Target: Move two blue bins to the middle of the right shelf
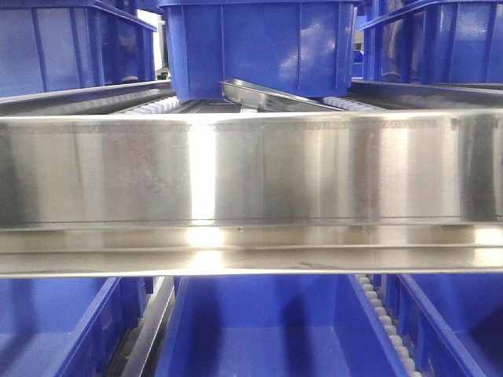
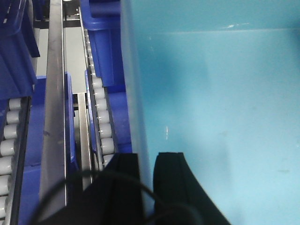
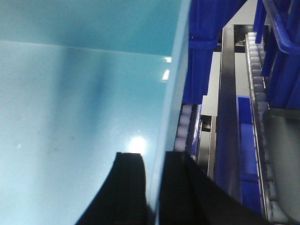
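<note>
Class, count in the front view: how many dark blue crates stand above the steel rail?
3: one dark blue crate at left, one centre, one right, above the steel rail. More may hide behind.

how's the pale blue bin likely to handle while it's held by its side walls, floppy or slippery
The pale blue bin looks empty inside, so it is probably light. Its walls look thin and glossy, so they may flex or slip where the left gripper and right gripper pinch them. Its flat floor makes rolling unlikely.
</note>
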You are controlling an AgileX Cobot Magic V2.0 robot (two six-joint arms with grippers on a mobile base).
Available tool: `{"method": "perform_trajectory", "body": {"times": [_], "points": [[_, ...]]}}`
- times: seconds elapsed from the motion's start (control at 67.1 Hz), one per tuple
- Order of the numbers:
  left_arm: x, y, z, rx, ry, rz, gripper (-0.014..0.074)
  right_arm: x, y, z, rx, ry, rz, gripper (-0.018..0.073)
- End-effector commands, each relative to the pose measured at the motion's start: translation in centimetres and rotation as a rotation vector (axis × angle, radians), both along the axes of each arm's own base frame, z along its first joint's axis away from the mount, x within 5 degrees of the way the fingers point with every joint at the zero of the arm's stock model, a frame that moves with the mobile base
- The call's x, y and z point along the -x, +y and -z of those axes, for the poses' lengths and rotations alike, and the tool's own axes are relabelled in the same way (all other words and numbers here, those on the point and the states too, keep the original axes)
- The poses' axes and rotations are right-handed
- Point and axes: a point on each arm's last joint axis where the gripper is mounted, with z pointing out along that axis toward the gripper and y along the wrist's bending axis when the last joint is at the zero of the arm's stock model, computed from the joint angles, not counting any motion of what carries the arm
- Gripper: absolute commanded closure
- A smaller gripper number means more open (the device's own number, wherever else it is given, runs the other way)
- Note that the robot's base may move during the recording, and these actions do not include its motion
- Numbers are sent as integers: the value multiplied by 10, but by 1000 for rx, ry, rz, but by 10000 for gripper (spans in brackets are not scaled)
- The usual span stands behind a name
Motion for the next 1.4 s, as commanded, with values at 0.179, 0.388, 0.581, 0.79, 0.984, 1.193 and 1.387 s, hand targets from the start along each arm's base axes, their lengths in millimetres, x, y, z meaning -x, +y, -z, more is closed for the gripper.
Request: {"method": "perform_trajectory", "body": {"times": [0.179, 0.388, 0.581, 0.79, 0.984, 1.193, 1.387], "points": [[2, -2, -15, 58, -108, 25, 707, 4, -3, -13, -8, -92, 5, 711], [1, -2, -17, 68, -127, 28, 707, 4, -3, -13, -8, -92, 5, 711], [1, -2, -17, 68, -127, 28, 707, 4, -3, -13, -8, -92, 5, 711], [1, -2, -17, 68, -127, 28, 707, 4, -3, -13, -8, -92, 5, 711], [1, -2, -17, 68, -127, 28, 707, 4, -3, -13, -8, -92, 5, 711], [1, -2, -17, 68, -127, 28, 707, 4, -3, -13, -8, -92, 5, 711], [1, -2, -17, 68, -127, 28, 707, 4, -3, -13, -8, -92, 5, 711]]}}
